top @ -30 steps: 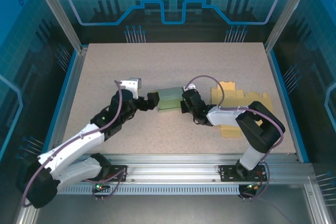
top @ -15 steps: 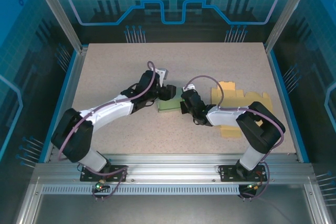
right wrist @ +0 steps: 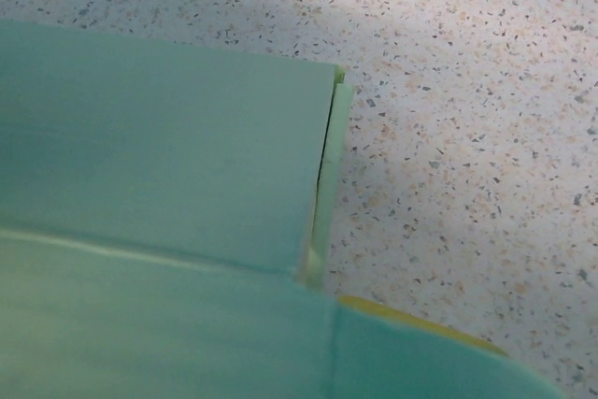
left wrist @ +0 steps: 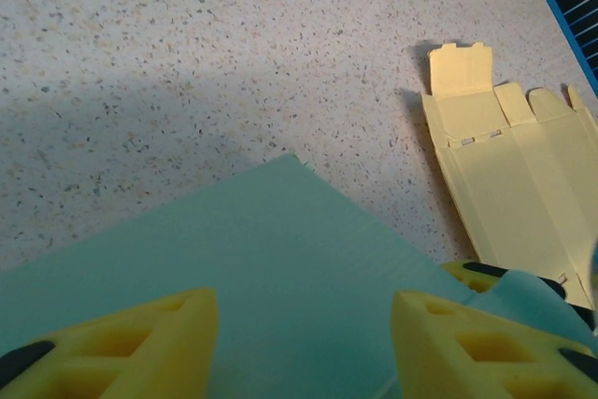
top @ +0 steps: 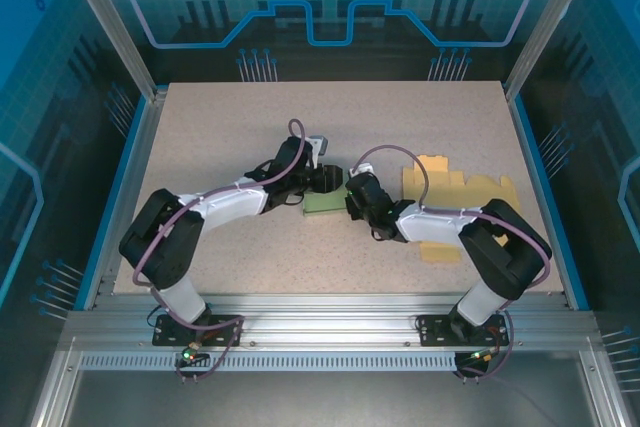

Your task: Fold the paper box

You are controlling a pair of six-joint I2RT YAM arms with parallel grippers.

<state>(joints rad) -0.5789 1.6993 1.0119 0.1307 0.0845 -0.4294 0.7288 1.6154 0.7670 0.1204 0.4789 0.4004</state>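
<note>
We find the green paper box (top: 322, 203) half-formed at mid-table, the left gripper (left wrist: 301, 324) poised over its top panel with jaws parted and nothing pinched between them. The right gripper (top: 352, 195) sits at the box's right end (whether it is clamped on a flap or loose we cannot tell). Our worry is the side flap (right wrist: 323, 175), which stands slightly off the wall with a dark gap. An off-centre push could buckle that panel, spring the flap out, or send the light box sliding over the speckled table (top: 250, 127) toward the flat yellow box blank (top: 455, 192).
</note>
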